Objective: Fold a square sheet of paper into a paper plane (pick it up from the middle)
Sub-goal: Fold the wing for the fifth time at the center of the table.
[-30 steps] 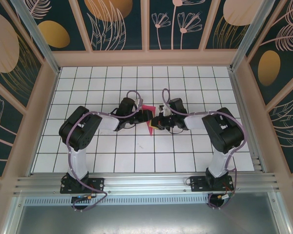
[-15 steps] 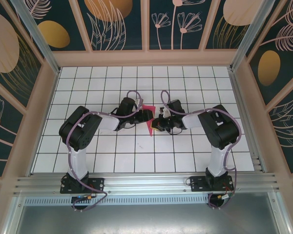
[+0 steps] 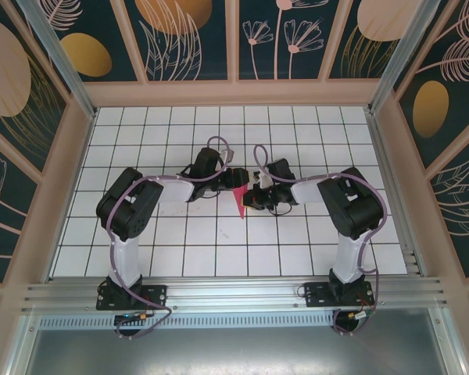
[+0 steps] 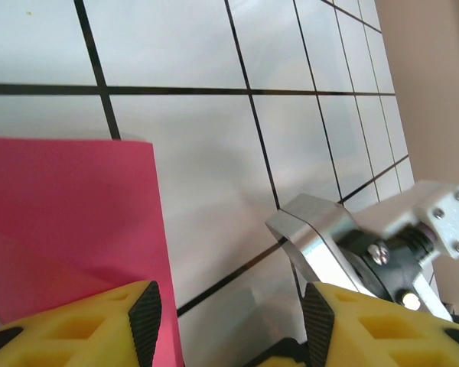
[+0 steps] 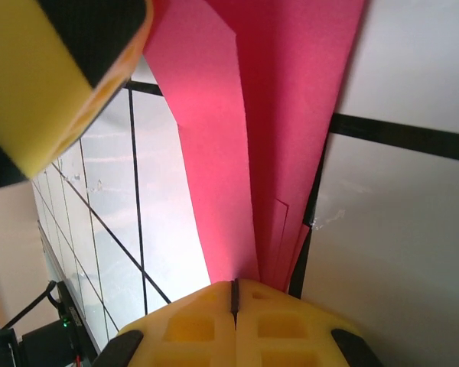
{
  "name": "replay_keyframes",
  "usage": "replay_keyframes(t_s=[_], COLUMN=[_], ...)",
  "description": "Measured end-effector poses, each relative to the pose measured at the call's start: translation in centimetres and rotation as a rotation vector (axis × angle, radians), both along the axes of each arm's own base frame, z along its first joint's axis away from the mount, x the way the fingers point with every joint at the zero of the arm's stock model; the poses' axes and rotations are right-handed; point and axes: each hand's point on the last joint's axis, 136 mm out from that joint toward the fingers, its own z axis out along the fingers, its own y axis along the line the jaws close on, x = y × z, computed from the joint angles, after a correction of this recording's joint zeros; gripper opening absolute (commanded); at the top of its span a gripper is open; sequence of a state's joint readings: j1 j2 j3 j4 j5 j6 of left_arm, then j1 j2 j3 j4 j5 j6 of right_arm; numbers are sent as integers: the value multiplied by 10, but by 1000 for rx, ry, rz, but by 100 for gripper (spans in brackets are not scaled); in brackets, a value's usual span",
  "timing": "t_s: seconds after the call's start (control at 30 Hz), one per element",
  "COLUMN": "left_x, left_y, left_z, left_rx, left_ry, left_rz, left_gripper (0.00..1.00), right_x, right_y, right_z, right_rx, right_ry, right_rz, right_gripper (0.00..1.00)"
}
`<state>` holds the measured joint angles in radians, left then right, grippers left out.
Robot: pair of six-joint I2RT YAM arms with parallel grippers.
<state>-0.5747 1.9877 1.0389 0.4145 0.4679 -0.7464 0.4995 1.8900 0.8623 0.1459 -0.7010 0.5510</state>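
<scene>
Left claw [image 4: 231,317] stands half-spread, holding nothing, beside the thin magenta-pink paper dart [image 4: 69,206] held mid white gridded surface [image 4: 306,130]. Right claw [image 5: 233,297] is clamped on its layered edge. Crisp matte creases and a narrow point suggest most folds are done; wings probably remain.

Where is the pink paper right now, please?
In the top view the pink paper sits mid-table, pinched in the shut right gripper, with the open left gripper beside it.

Overhead from behind; two wrist close-ups, pink paper [image 4: 69,206] common to both.
</scene>
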Motion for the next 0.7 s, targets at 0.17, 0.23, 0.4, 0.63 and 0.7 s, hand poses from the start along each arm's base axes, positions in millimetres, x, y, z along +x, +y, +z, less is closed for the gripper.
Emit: replay_keyframes(t_s=[0.17,0.23,0.4,0.63,0.7], left_x=[3,2,3,4,5], left_y=[5,4,4,3,3], left_z=[-15,-18,-17,-14,-12], left_rx=[16,17,4,-6,-9], left_ry=[23,26,14,-3,-12], left_rz=[6,3,-3,-20,-29], left_gripper=[54,54,55,56,56], right_x=[0,0,-1,-2,-2], right_y=[-2,-2,-2,-2,-2], right_z=[-1,0,-1,-2,-1], right_rx=[2,2,-5,-16,-17], right_ry=[-2,-2,-9,-10,-9], right_rz=[16,21,47,73,74], right_gripper=[0,0,0,0,0])
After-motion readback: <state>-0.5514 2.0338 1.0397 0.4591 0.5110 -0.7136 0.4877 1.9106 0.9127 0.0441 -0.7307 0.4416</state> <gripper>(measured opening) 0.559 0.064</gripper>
